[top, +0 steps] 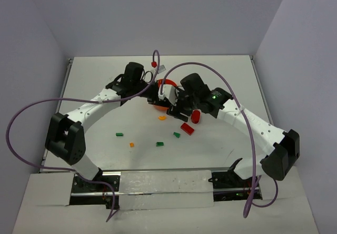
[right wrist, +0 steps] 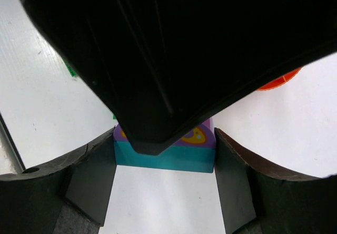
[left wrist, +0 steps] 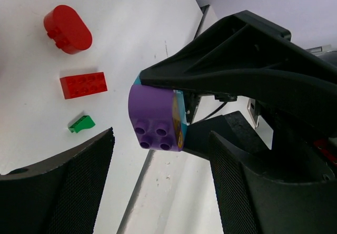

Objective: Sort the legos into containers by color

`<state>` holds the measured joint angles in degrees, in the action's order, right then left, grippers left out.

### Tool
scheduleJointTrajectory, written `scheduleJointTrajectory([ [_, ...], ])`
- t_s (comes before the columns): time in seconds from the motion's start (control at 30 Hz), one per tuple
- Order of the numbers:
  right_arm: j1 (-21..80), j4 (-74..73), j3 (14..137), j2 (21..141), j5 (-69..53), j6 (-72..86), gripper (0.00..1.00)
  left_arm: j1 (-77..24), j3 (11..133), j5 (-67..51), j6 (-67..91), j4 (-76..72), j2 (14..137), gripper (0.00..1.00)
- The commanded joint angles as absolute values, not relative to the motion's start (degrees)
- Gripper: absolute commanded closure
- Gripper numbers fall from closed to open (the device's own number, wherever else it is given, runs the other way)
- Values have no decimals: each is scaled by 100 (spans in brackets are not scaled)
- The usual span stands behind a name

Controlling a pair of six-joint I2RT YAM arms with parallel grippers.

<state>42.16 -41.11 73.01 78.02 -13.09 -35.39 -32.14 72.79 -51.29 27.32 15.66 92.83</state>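
A teal and purple block (right wrist: 163,157) sits between the pads of my right gripper (right wrist: 164,186), touching both; the gripper is shut on it. In the left wrist view the same block (left wrist: 155,118) shows its purple studded face, held out by the right gripper's black fingers (left wrist: 237,60). My left gripper (left wrist: 160,181) stands open, its pads wide on either side just short of the block and not touching it. Both grippers meet above the orange bowl (top: 158,106), which they mostly hide; a sliver of the bowl (right wrist: 279,81) shows in the right wrist view.
Loose on the table lie a red oval piece (top: 195,116), a red brick (top: 187,128), small green bricks (top: 177,135) (top: 160,144) (top: 119,135) and small orange bricks (top: 131,144) (top: 162,118). Purple cables arch over both arms.
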Motion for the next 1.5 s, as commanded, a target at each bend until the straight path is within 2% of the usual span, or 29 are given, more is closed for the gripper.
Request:
scheduleJointTrajectory([
  [0.0, 4317, -3932, 7666, 7673, -1273, -3474, 100, -3254, 7480, -5442, 2983, 1157, 9371, 25],
  [0.17, 4384, -3955, 7673, 7673, -1240, -3506, 100, -3252, 7506, -5467, 2989, 1143, 9422, 34],
  [0.4, 4500, -3921, 7593, 7655, -1079, -3568, 100, -3252, 7479, -5502, 2988, 1134, 9456, 56],
  [0.47, 4535, -3928, 7576, 7646, -1036, -3577, 100, -3260, 7479, -5501, 2978, 1144, 9466, 67],
  [0.53, 4544, -3920, 7550, 7638, -992, -3568, 100, -3252, 7470, -5493, 2953, 1169, 9457, 73],
  [0.6, 4579, -3955, 7558, 7638, -896, -3533, 95, -3252, 7418, -5493, 2935, 1169, 9430, 85],
  [0.63, 4588, -3946, 7541, 7638, -819, -3516, 90, -3252, 7401, -5476, 2910, 1195, 9405, 96],
  [0.67, 4588, -3909, 7534, 7623, -781, -3456, 78, -3252, 7378, -5461, 2850, 1203, 9382, 99],
  [0.77, 4586, -3885, 7499, 7576, -694, -3305, 40, -3221, 7304, -5449, 2742, 1204, 9254, 100],
  [0.8, 4581, -3891, 7504, 7543, -688, -3191, 13, -3190, 7264, -5469, 2695, 1197, 9219, 100],
  [0.83, 4566, -3907, 7506, 7512, -719, -3096, 1, -3182, 7211, -5495, 2661, 1162, 9178, 100],
  [1.03, 3789, -4458, 7900, 7277, -2116, -2522, 0, -2923, 6939, -5563, 1987, 1323, 8658, 100],
  [1.2, 3069, -4842, 8229, 7211, -3814, -2279, 0, -2750, 6326, -5866, 1447, 1150, 7924, 100],
  [1.47, 2396, -4520, 8332, 7497, -6275, -1295, 1, -2733, 6118, -6015, 738, 697, 7050, 100],
])
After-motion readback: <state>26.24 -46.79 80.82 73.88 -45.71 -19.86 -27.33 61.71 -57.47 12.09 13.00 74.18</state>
